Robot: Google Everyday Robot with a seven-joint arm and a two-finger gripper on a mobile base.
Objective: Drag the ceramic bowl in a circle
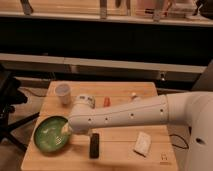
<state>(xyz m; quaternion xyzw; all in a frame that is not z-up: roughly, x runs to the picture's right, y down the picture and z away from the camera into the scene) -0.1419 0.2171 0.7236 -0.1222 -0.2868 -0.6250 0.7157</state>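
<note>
One white arm [131, 115] reaches from the right across the wooden worktop [117, 152]. We see its gripper [67, 130] at the right rim of the ceramic bowl [49, 135], jaws spread apart; we cannot tell whether it touches the rim. We find the bowl at the worktop's front left corner. A white cup [63, 93] stands behind it, a black block [94, 146] lies near its right side, and a white packet [142, 142] lies farther right.
</note>
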